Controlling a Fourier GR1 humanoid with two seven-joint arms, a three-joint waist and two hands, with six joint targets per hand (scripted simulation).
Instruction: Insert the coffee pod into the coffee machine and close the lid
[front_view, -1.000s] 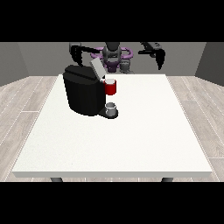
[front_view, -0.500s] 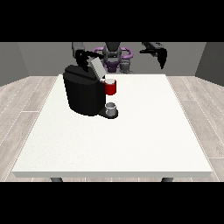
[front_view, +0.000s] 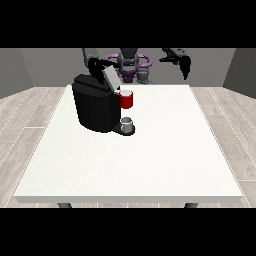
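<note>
Since the earlier front view, the arm at the view's left has swung in behind the coffee machine (front_view: 96, 106), and its hand (front_view: 98, 64) now sits just behind the raised lid (front_view: 111, 77); whether its fingers are apart or together I cannot tell. Opposite, the hand at the view's right (front_view: 185, 66) hangs above the table (front_view: 150, 155) with fingers drooping, relaxed, holding nothing. The pod is in the red holder at the machine, above a grey thing (front_view: 127, 122) on the machine's base, so pressing the lid down now will close it on the pod.
</note>
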